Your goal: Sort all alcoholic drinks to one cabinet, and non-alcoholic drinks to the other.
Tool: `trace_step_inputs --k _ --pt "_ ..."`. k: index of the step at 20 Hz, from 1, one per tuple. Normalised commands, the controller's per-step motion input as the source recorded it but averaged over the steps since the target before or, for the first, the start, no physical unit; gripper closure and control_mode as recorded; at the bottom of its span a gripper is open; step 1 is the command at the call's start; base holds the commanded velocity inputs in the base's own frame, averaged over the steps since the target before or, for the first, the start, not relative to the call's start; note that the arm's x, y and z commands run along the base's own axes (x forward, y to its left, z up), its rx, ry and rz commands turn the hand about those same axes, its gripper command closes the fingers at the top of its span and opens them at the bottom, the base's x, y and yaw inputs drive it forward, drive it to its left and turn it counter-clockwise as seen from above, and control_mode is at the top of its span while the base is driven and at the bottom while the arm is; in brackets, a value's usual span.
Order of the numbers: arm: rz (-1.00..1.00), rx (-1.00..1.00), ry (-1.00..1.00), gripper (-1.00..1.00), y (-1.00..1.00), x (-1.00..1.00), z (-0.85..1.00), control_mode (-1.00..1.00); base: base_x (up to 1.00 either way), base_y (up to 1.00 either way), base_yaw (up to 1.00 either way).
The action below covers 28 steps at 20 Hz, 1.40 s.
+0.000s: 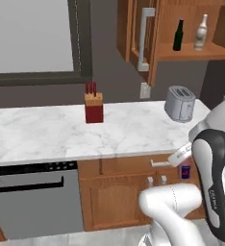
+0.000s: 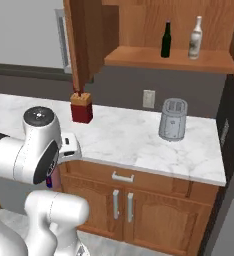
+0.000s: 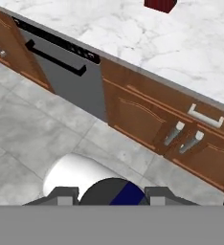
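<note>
**Purple bottle riding low in the gripper, shelf far above**

While the arm is folding low in front of the base cabinets, the gripper (image 3: 112, 194) is clenching round the short purple bottle (image 1: 185, 170), whose dark top is sitting between the two finger tips in the hand view and whose dark blue label with a red mark is peeking past the forearm in the left base view. It is hanging at drawer height, just in front of the drawer handle (image 1: 161, 163) and the paired door handles (image 3: 183, 136).

Judging from this, the risks are mostly close by: lifting straight up could be knocking the bottle against the counter edge (image 2: 154, 172), and a slack grip on the smooth cap end could be letting it slide out.

Farther back, the knife block (image 1: 94, 108) is standing to the left on the marble and the toaster (image 1: 180, 104) to the right, directly under the open cabinet. Up on the far shelf (image 2: 171, 60) the dark green bottle (image 2: 166, 40) and the pale bottle (image 2: 196, 38) are standing upright, apart from each other. The open cabinet door (image 2: 84, 42) is jutting forward on the left, narrowing any approach.
</note>
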Motion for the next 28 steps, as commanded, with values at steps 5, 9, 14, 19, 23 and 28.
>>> trace_step_inputs --k 5,9,14,19,23,28 --pt "0.0 0.0 0.0 1.0 0.0 0.0 0.0 1.0 0.0 0.52 0.51" --pt "0.0 0.0 0.0 1.0 0.0 0.0 0.0 1.0 0.0 0.59 0.52" --pt "0.0 0.0 0.0 1.0 0.0 0.0 0.0 1.0 0.01 0.64 0.44" --pt "0.0 0.0 0.0 1.0 0.0 0.0 0.0 1.0 0.39 0.53 0.43" --pt "0.0 0.0 0.0 1.0 0.0 0.0 0.0 1.0 0.73 0.29 0.51" --pt "0.0 0.0 0.0 1.0 0.0 0.0 0.0 1.0 0.73 0.39 0.49"
